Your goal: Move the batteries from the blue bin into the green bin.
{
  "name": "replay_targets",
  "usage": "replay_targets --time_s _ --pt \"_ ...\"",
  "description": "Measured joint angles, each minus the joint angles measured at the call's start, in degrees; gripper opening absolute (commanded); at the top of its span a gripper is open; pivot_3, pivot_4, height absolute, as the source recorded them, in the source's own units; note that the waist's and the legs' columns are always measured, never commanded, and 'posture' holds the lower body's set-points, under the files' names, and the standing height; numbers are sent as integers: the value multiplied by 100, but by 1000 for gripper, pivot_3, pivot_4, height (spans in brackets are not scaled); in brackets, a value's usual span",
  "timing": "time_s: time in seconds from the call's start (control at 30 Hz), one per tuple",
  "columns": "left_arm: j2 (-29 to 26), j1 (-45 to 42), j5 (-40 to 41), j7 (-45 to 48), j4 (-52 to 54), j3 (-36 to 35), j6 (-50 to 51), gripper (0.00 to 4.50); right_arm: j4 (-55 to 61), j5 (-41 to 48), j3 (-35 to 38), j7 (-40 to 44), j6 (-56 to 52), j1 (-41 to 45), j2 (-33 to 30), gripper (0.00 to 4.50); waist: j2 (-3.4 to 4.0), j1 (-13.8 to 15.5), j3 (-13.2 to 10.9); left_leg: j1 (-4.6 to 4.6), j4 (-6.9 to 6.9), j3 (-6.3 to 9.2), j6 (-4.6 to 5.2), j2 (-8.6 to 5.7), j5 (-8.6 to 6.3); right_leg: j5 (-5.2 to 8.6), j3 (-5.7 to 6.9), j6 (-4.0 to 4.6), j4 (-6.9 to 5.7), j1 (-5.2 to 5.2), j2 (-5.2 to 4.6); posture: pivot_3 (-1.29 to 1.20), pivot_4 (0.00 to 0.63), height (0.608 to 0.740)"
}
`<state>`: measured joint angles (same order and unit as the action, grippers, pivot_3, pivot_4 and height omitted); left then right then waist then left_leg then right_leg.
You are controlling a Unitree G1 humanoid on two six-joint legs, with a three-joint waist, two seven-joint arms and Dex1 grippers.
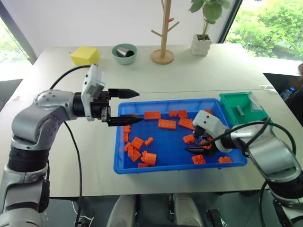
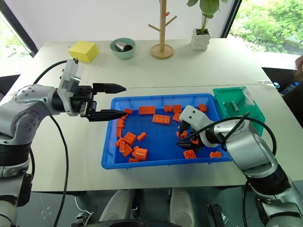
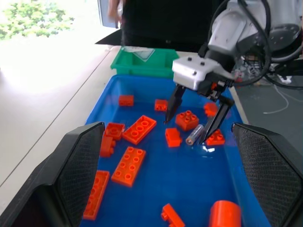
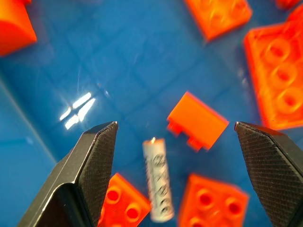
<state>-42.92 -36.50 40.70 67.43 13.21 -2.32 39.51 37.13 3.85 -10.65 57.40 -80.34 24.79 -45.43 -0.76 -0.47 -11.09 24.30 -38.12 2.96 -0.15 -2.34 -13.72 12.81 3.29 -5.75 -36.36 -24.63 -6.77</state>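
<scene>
While spread, both arms' ridged black fingers (image 4: 97,156), smooth silver battery (image 4: 158,182), studded orange bricks (image 4: 210,205).

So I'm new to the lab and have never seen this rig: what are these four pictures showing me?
It is a two-armed humanoid robot, each arm ending in a black two-fingered pincer. Two pictures come from cameras in its head, looking down over a white table; the other two come from a camera on each wrist. On the table sits a blue bin scattered with orange bricks, and beside it a green bin with one battery already inside. The right pincer hangs open in the blue bin over another battery, which lies loose among the bricks. The left pincer hovers open at the blue bin's other end. Neither holds anything.
</scene>
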Motion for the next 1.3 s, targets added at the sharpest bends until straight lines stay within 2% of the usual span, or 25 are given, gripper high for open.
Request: replay_targets --time_s 0.3,0.4,0.6,0.8,0.9,1.03,1.17,1.3 --pt "-120 -32 270 285 43 46 271 4500 25 514 -2 -492 341 -465 -377 4049 0 -5 0 0 0 0 2 1 -1 1 1 -1 0 1 1 0 150 702" --pt "-211 -30 351 365 82 46 293 4500 30 665 -9 -552 482 -521 -512 3210 0 4 0 0 0 1 2 1 -1 1 1 0 2 2 1 0 150 702" --pt "-216 -27 470 354 183 46 396 4500 -27 783 -142 -671 866 -615 -766 267 -1 0 0 -1 0 0 3 3 -1 1 1 0 6 5 1 0 150 702" --pt "-260 -22 494 372 232 46 393 4500 -132 1162 -44 -698 691 -304 -691 267 0 -16 0 -1 0 -1 3 4 -1 1 1 0 6 4 3 0 150 702" --pt "-256 -19 491 381 229 51 377 4500 -267 1634 655 -723 54 443 -268 267 0 -17 0 -2 1 1 3 6 -1 1 1 0 3 3 5 0 150 702" --pt "-254 -20 479 416 163 61 330 4500 -696 1859 1613 -904 -592 1208 -293 267 -1 66 0 1 1 0 3 2 -1 1 4 0 10 5 3 0 150 702" --pt "-245 -25 416 481 57 91 215 4500 -1588 1709 2441 -1234 -572 1299 -1064 267 -1 184 0 9 1 -3 6 -3 -3 2 5 3 21 6 -1 0 150 702" --pt "-172 -67 344 532 -111 155 134 4500 -2109 1564 2813 -1383 -61 541 -1446 267 -3 145 1 8 1 -11 11 1 -6 1 3 1 18 6 -1 0 150 702"
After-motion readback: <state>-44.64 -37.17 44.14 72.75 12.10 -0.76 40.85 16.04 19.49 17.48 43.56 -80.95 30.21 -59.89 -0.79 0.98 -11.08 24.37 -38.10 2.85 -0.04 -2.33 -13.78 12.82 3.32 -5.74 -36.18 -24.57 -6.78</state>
